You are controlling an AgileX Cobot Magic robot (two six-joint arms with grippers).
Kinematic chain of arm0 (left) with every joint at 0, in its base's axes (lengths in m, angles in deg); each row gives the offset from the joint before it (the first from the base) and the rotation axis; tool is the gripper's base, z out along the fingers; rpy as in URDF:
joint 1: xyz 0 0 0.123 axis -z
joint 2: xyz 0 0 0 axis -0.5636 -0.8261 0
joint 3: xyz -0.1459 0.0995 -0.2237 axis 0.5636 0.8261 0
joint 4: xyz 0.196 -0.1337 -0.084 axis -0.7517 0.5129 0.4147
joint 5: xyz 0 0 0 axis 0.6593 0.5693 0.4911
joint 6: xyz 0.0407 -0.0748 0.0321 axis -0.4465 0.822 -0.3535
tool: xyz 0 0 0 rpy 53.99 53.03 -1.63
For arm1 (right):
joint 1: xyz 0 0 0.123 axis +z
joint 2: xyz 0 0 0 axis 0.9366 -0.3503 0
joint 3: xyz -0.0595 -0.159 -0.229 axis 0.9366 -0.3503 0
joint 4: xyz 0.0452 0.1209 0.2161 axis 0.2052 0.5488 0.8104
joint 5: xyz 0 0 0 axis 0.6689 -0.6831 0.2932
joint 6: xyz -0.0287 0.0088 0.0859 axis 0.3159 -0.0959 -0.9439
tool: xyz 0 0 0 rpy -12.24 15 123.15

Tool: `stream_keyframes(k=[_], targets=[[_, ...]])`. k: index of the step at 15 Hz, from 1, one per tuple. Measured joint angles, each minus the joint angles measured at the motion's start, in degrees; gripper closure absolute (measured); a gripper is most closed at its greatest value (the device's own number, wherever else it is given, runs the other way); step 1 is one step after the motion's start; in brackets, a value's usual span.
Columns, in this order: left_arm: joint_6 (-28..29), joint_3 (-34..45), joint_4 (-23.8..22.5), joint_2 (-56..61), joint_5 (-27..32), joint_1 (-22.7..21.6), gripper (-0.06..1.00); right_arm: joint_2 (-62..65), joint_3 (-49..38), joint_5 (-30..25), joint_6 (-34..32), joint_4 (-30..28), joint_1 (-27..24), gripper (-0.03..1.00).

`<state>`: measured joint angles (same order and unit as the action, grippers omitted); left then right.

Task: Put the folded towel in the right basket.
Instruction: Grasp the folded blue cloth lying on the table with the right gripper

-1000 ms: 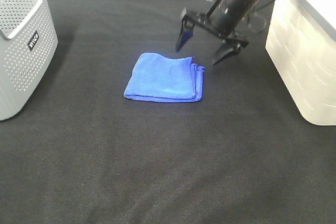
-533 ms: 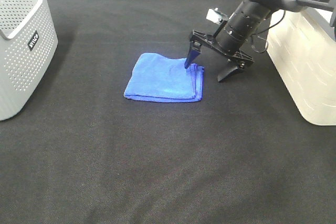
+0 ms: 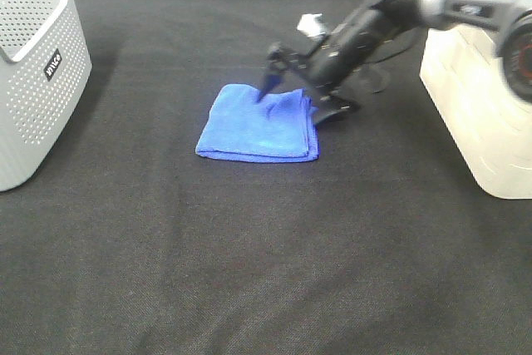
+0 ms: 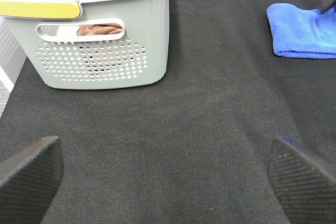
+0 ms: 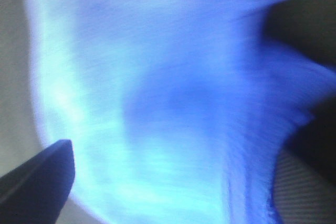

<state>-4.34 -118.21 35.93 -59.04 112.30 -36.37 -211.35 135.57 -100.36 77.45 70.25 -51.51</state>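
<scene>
- Lying flat, well apart from right basket [image 3: 474, 114]: folded towel [image 3: 259, 125].
- Straddling its basket-side edge with right gripper [image 3: 297, 104], jaws spread, nothing held.
- Could pinch only top layers, unfolding it on lift.
- Could snag basket's rim if carried low.

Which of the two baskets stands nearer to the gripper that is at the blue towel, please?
The cream basket on the right; the right gripper, open at the towel, is much closer to it than to the grey perforated basket on the left.
</scene>
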Motion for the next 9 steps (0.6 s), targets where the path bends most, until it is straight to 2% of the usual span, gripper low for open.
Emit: stream_keyframes(k=[2,3,4,5,6,7,9], targets=[[0.0,0.0,-0.06,0.0,0.0,0.0,-0.04,-0.57,0.06,1.26,0.06,0.97,2.98,0.09],[0.0,0.0,-0.06,0.0,0.0,0.0,-0.04,-0.57,0.06,1.6,0.06,1.26,3.78,0.16],[0.0,0.0,-0.06,0.0,0.0,0.0,-0.04,-0.8,0.23,1.6,0.06,1.43,3.9,0.28],[0.0,0.0,-0.06,0.0,0.0,0.0,-0.04,-1.26,0.34,1.72,0.06,1.43,3.9,0.46],[0.0,0.0,-0.06,0.0,0.0,0.0,-0.04,-1.55,0.4,1.78,0.06,0.97,3.84,0.75],[0.0,0.0,-0.06,0.0,0.0,0.0,-0.04,-1.38,0.4,1.83,0.57,0.52,3.9,0.8],[0.0,0.0,-0.06,0.0,0.0,0.0,-0.04,-1.15,0.34,1.83,1.55,0.0,4.01,0.8]])
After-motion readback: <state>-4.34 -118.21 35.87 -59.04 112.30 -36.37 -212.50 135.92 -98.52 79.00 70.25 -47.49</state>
